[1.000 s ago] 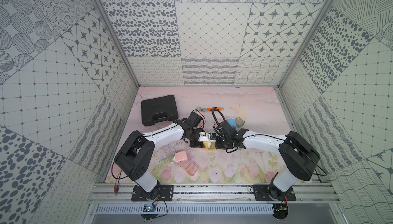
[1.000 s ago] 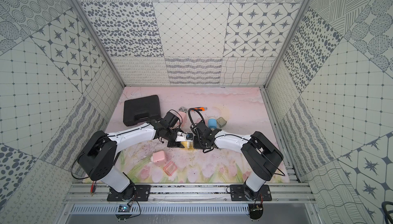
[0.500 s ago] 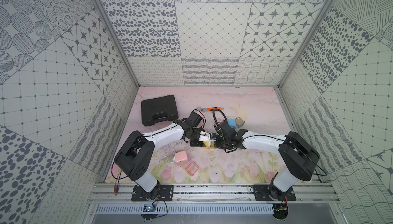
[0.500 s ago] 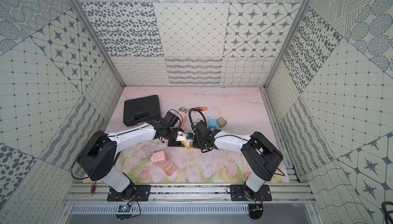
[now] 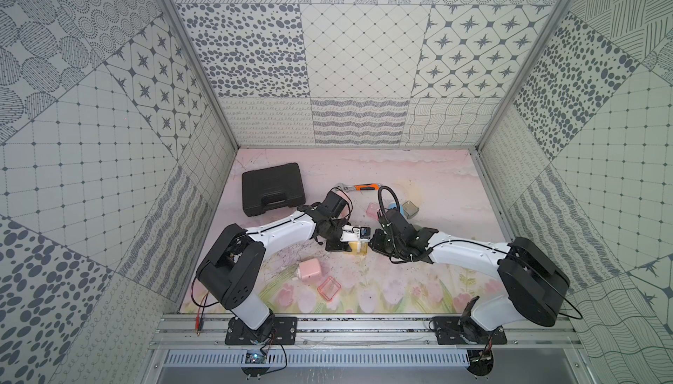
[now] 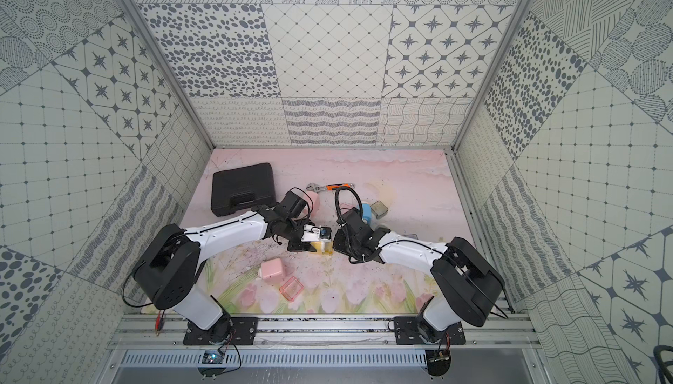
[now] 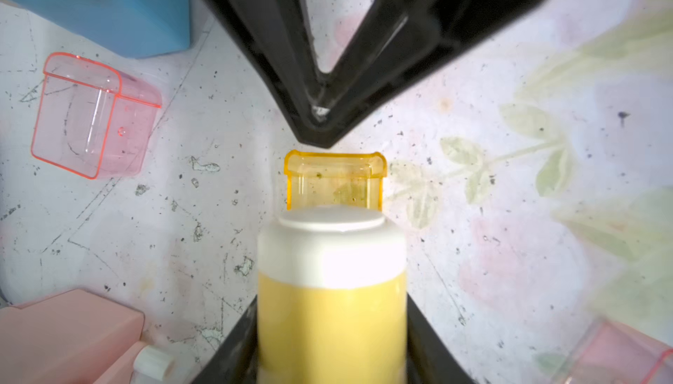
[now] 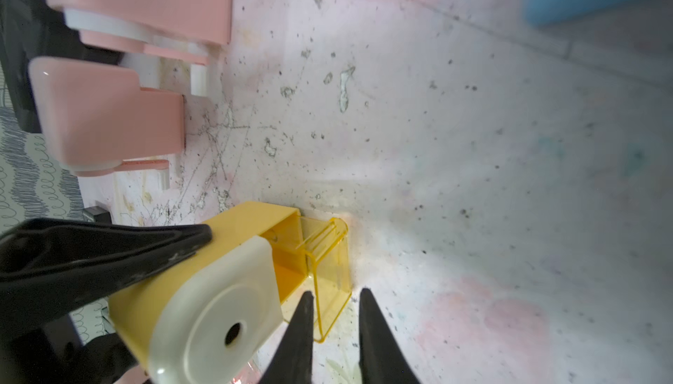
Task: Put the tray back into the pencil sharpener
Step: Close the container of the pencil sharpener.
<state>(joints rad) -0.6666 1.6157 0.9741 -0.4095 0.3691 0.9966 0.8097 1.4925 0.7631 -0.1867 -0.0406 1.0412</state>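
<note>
Currently: sharpener [image 5: 358, 246] is held by the left gripper, between the two arms, seen in both top views.

Left gripper [image 5: 346, 243]: closed tight on the sharpener body, one finger on each long side; the left wrist view shows the yellow body and white end cap [image 7: 331, 247] filling the space between the fingers.

Tray [image 7: 333, 178]: clear yellow, partly seated in the sharpener's slot. It sticks out of the end that faces the right arm, and its outer wall is outside the body. The right wrist view shows the tray [image 8: 327, 254] resting on the table where it projects.

Right gripper [image 8: 337, 313]: jaws parted only a little, with nothing between them. The tips sit right at the tray's outer end. In the right wrist view one finger overlaps the tray wall. In the left wrist view the tips look to be against the top edge of that wall; contact not certain.

Around the sharpener:
- pink sharpener [image 5: 309, 268] and pink tray [image 5: 329, 288], nearer the arm bases, apart from it
- blue sharpener [image 5: 393, 206], beyond the right gripper
- wrench [image 5: 358, 188], farther back
- case [image 5: 273, 189], behind the left arm, well apart
</note>
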